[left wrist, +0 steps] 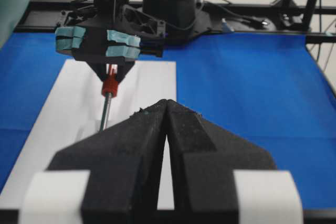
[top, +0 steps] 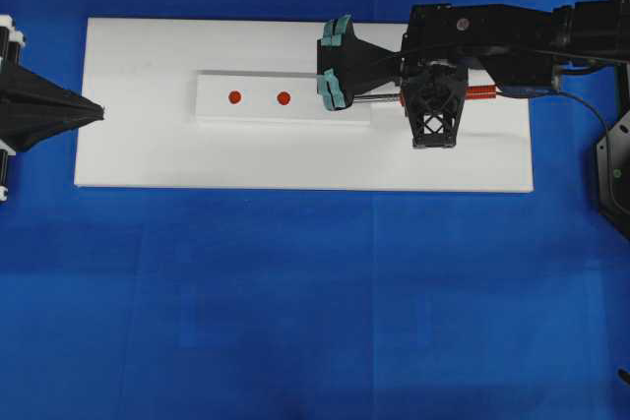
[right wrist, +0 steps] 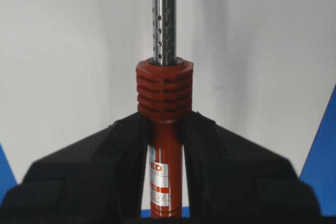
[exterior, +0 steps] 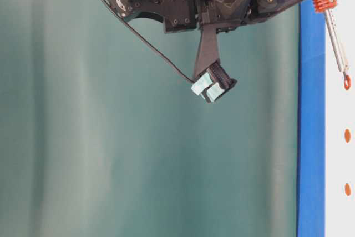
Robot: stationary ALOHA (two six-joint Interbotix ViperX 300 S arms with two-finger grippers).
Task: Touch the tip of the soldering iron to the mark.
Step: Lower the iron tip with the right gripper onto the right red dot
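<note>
The iron (right wrist: pixel 166 129) is clamped by its red handle between the closed jaws of the right gripper (right wrist: pixel 167 145), just behind the ribbed collar, with the metal shaft pointing away from the wrist. Seen from overhead, the iron lies over the right half of the white board (top: pixel 148 154), about midway between its far and near edges, with the shaft reaching toward the right end of a raised white strip (top: pixel 212 95). Two red marks (top: pixel 283 98) sit on that strip, further toward the board's left edge. In the table-level view the tip appears to touch a third red mark (exterior: pixel 346 83); true contact cannot be confirmed.

The left gripper (left wrist: pixel 165 145) is held with its fingers pressed together, empty, over the board's left edge.

To finish well, the tip should be eased onto the mark slowly, with the shaft kept at its present tilt so the point does not skid. Light pressure is judged enough; the grip should not be loosened.
</note>
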